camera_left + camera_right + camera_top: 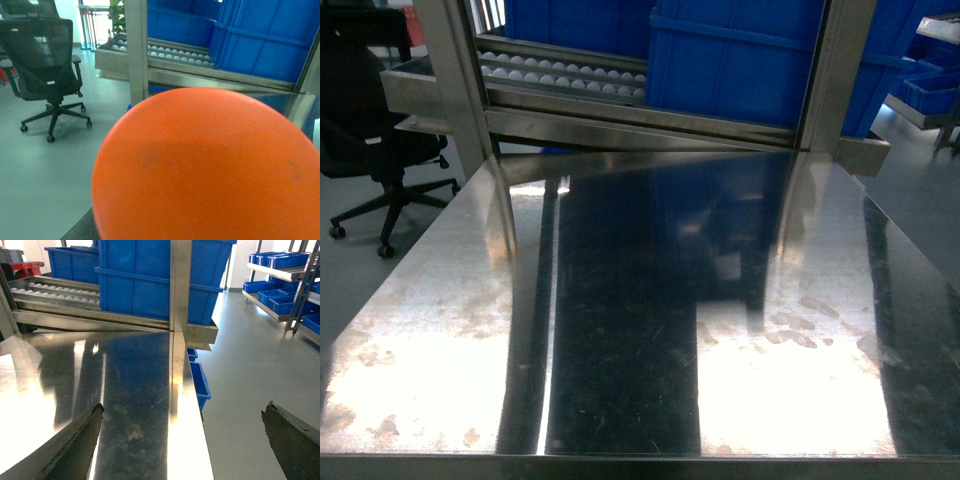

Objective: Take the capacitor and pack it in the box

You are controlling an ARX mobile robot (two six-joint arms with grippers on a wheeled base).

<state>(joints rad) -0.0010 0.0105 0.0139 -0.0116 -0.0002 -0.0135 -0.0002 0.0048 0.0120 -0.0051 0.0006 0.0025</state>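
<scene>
With no capacitor or box in any view, the robot would do well to search before reaching, since the steel table [620, 330] lies bare, one office chair [370, 130] stands left, the right gripper [182, 440] gapes wide, and an orange dome [210, 170] hides the left gripper, so I cannot tell its state.

The head camera looked forward and slanting down over the steel bench [620, 330] toward the roller rack [560, 75] and blue bins [740, 60] at its far edge; the left wrist camera sat very close behind an orange rounded surface [210, 170] that blocked the lower right of its frame, facing the same rack [165, 52] and an office chair [45, 75]; the right wrist camera looked low along the bench's right side [140, 390], between its end effector [182, 440] fingers [75, 445], toward those bins [150, 280].
</scene>
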